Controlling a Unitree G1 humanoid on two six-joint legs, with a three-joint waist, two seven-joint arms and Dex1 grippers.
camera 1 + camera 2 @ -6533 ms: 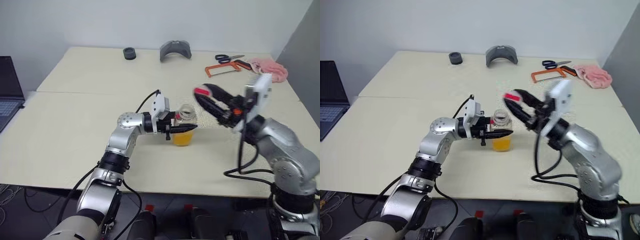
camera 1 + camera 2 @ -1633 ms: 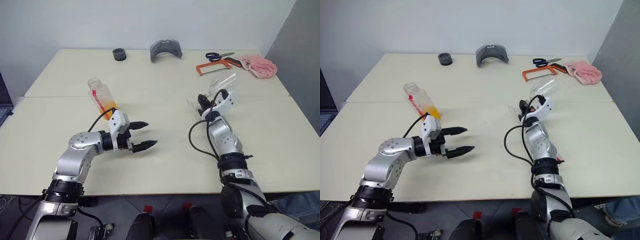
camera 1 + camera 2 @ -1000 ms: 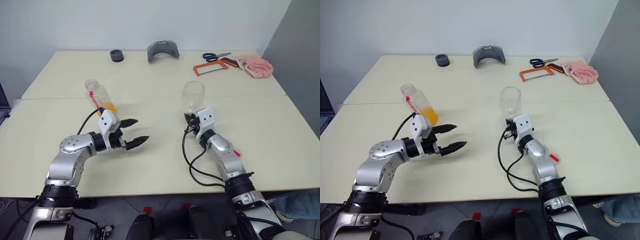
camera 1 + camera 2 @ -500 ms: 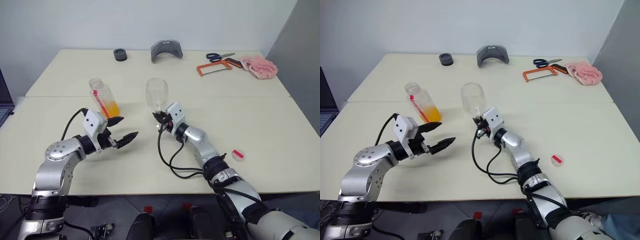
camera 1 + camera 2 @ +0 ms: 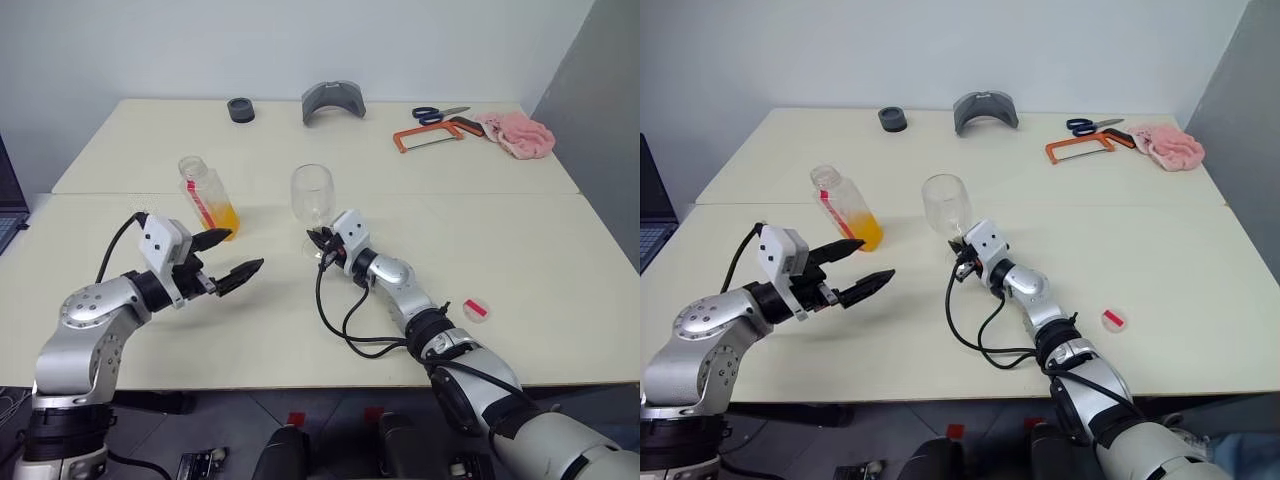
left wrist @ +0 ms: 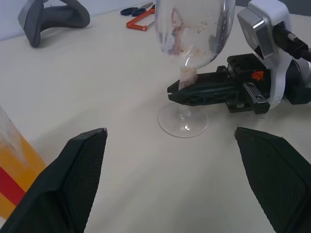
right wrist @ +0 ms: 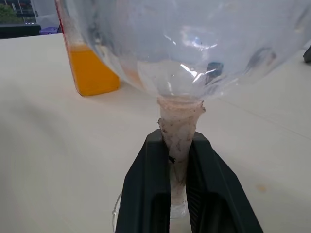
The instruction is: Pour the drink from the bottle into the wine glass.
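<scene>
Bottle [image 5: 207, 197] stands upright, uncapped, just beyond my left gripper [image 5: 232, 255], whose jaws gape empty; my right gripper [image 7: 179, 194] clamps the wine glass [image 5: 313, 198] stem, farther off.

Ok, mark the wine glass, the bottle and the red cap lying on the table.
wine glass [image 5: 312, 190]: left eye view, on the bowl.
bottle [image 5: 208, 200]: left eye view, on the body, at the red label strip.
red cap [image 5: 477, 310]: left eye view, on its middle.
</scene>
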